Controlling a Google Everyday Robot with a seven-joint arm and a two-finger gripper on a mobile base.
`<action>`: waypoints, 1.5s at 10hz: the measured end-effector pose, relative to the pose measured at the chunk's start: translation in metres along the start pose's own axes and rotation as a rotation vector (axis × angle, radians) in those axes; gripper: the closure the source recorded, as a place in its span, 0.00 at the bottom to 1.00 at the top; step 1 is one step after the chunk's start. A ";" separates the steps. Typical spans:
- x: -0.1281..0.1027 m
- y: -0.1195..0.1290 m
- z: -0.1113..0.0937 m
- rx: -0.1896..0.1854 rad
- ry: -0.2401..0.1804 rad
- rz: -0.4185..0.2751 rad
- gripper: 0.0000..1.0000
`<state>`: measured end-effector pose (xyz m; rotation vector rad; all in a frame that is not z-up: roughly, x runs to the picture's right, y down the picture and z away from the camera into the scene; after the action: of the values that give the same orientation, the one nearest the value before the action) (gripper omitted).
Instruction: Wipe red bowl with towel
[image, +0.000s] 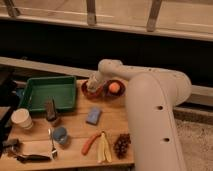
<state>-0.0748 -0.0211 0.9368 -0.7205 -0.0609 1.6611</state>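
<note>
Red bowl near table back edge; gripper right over it.

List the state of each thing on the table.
gripper: shut, low over red bowl
red bowl: upright, under gripper
tray: flat, open side up
sponge: lying flat
white cup: upright
banana: lying flat
</note>
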 end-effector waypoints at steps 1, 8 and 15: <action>-0.004 -0.002 0.004 0.003 -0.004 0.008 1.00; 0.011 0.007 0.004 0.024 0.029 0.006 1.00; -0.033 0.001 -0.011 0.029 -0.063 0.049 1.00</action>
<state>-0.0686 -0.0550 0.9413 -0.6527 -0.0642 1.7280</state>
